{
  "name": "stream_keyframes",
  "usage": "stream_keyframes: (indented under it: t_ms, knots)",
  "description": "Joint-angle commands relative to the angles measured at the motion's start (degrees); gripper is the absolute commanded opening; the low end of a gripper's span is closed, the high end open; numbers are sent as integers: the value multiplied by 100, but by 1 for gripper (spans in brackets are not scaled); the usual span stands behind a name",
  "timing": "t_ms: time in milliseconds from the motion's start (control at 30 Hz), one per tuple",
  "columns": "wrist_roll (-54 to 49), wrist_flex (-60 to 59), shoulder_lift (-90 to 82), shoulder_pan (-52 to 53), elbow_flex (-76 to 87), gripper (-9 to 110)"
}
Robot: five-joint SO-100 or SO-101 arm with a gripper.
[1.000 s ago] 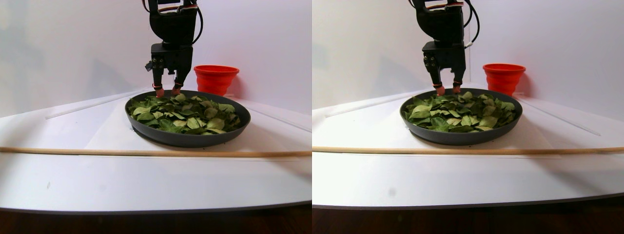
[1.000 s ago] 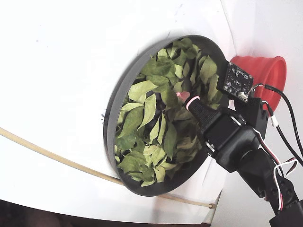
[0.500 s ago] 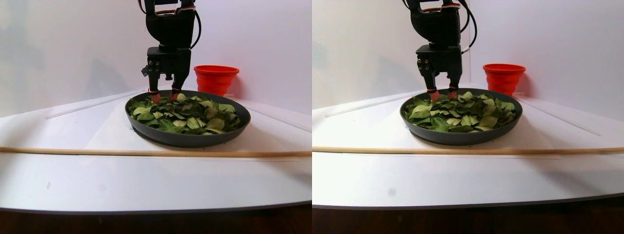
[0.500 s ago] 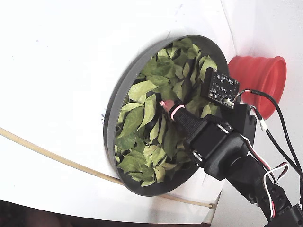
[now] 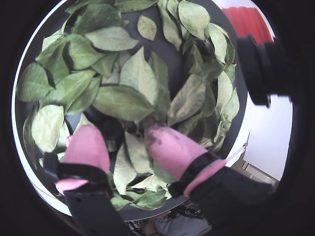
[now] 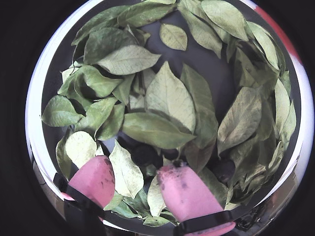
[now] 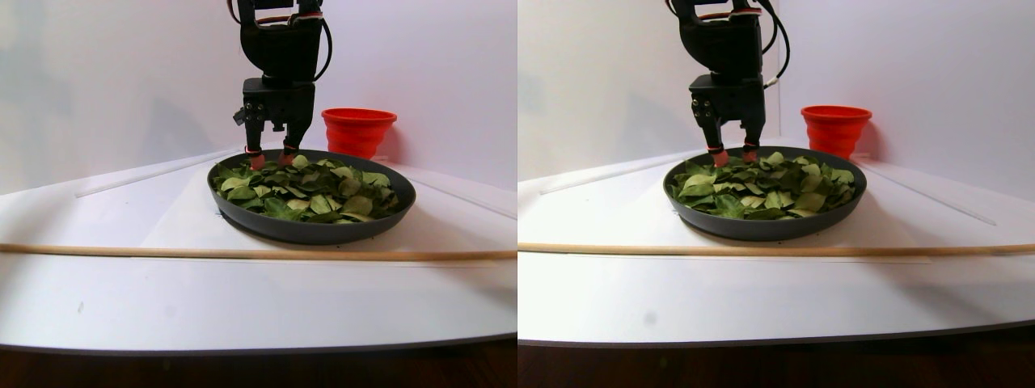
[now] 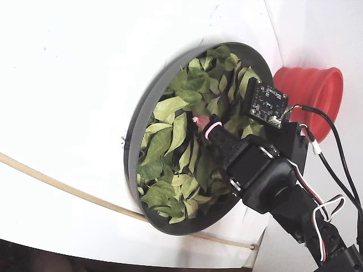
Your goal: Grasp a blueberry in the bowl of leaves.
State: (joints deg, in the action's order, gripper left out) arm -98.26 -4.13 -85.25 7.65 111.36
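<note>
Since a second ago my claw (image 7: pixel 269 158) has shifted toward the left side of the bowl (image 7: pixel 311 229) in the stereo pair view and dropped lower, so its pink fingertips (image 5: pixel 87 146) now sit right at the top of the leaves (image 6: pixel 167 96). I see the jaws standing moderately apart in both wrist views, with nothing gripped between them; a few pale leaves lie in the gap. Just ahead of the tips, between and slightly beyond them, I see a dark hollow (image 6: pixel 143 151) in the heap, and a blueberry sits in it. Dark round berries are visible to me among the leaves near the fingertips. Leaves spread out ahead of the claw and to both sides, filling the bowl. A red cup (image 7: pixel 358 131) stands behind the bowl, off to the claw's right in the stereo pair view, apart from it. A thin wooden rod (image 7: pixel 242 253) lies across the white table (image 7: pixel 121 299), just in front of the bowl.
</note>
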Motion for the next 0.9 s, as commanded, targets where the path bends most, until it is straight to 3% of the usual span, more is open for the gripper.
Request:
stream_keyframes:
  t_ms: [0,867]
  knots:
    - [-26,105,-53,44,-132,17]
    - [62,633,475,79,-281,17]
